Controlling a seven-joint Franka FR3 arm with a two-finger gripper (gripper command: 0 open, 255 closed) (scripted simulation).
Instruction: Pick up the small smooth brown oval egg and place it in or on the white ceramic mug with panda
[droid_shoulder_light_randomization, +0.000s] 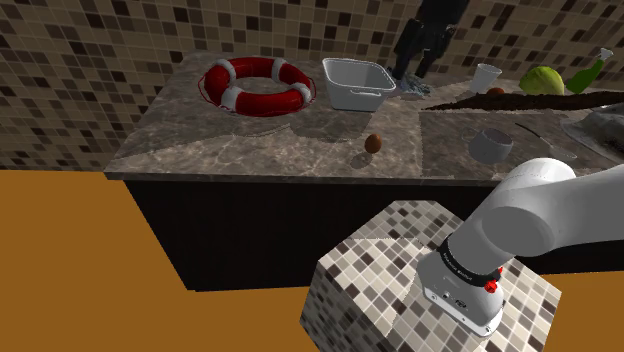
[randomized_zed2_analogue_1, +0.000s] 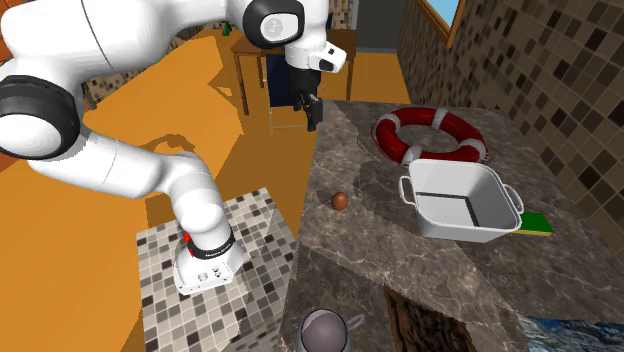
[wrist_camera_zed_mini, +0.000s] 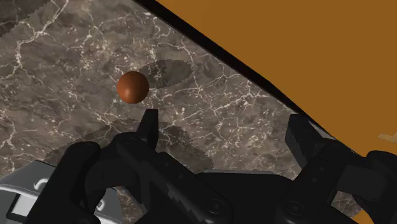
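Dark marbled stone worktop | small smooth brown oval egg ahead of jaws, off their centreline, away from worktop edge | jaws open, empty

White rounded arm, dark joint bands, red dot (near the base), black fingers.
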